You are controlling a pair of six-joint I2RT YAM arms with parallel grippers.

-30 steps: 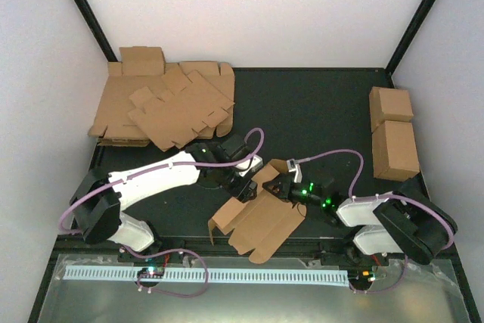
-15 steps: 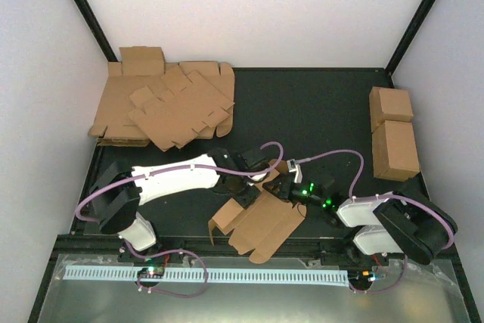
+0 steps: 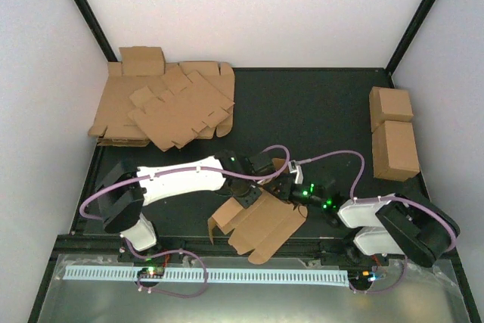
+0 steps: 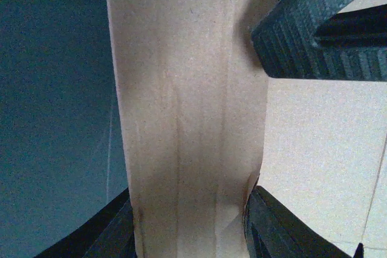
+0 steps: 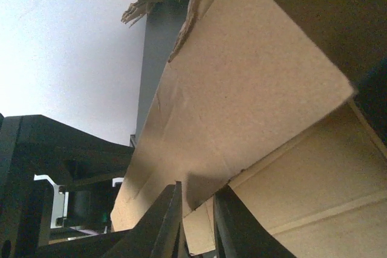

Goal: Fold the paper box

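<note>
Plain brown sheets (image 3: pixel 162 107) lie heaped at the far left of the table (image 3: pixel 318 111). The left gripper (image 3: pixel 252 193) straddles a flap of the box (image 3: pixel 261 226), its fingers (image 4: pixel 275 231) apart against the flap's two edges; whether they squeeze it I cannot tell. The box lies part-folded near the front edge, between the arms. The right gripper (image 3: pixel 282 187) is pinched nearly together on a panel edge. Two plain cuboids (image 3: pixel 393 132) sit far right.

Black table (image 3: pixel 318 111), heap of cardboard sheets (image 3: pixel 162 107) far left, two cardboard cuboids (image 3: pixel 393 130) right, paper box (image 3: pixel 261 225) front
</note>
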